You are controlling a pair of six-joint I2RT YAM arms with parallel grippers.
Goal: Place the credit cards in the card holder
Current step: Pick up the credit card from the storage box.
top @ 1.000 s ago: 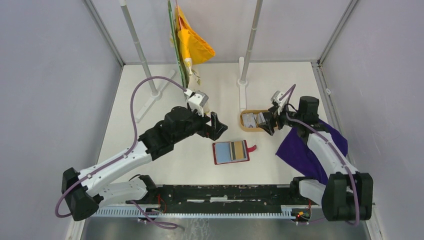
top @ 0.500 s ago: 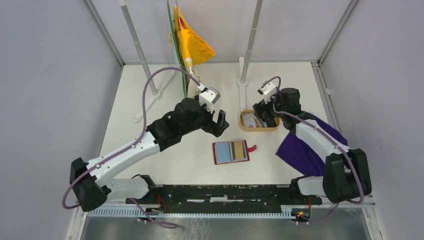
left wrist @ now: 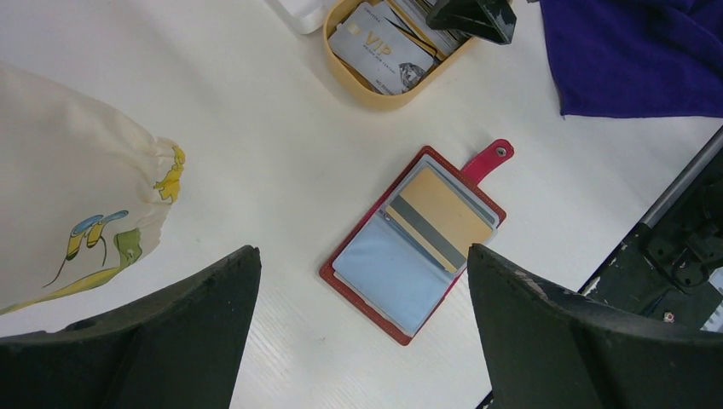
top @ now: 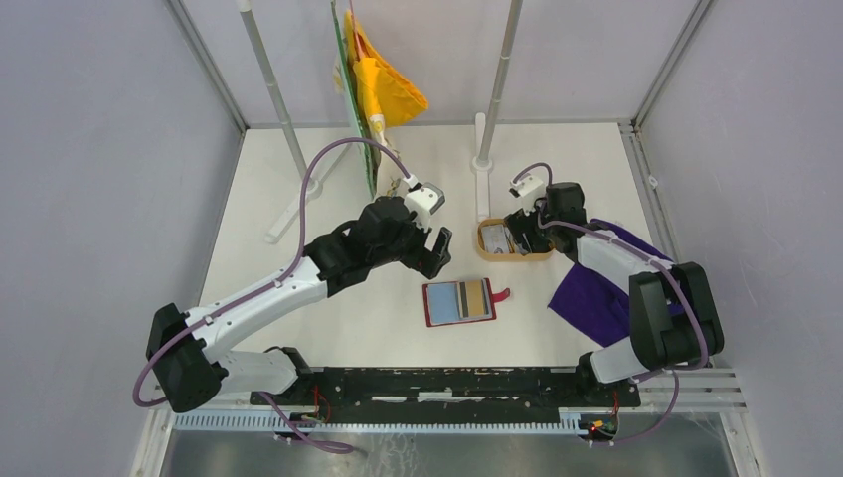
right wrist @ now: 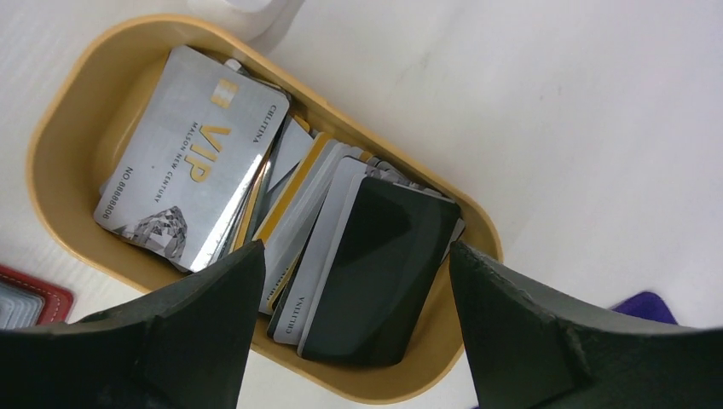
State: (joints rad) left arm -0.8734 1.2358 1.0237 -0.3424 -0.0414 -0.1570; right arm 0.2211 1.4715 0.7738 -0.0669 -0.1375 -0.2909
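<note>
The dark-red card holder (top: 458, 302) lies open on the table, a pale blue sleeve and a tan card showing inside; it also shows in the left wrist view (left wrist: 415, 242). Several credit cards (right wrist: 337, 230) lie stacked in an oval wooden tray (right wrist: 81, 106), a silver VIP card (right wrist: 189, 162) on the left and a black card (right wrist: 375, 273) on top. My right gripper (right wrist: 354, 328) is open and empty just above the tray, over the black card. My left gripper (left wrist: 362, 328) is open and empty above the table, near the holder.
A purple cloth (top: 606, 293) lies at the right under my right arm. A white printed fabric bag (left wrist: 68, 187) sits left of the holder. Two white pole stands (top: 484, 149) rise at the back, with a yellow cloth (top: 383, 84) hanging there.
My left gripper has moved down a little and turned. My right gripper has moved down, over the tray of cards.
</note>
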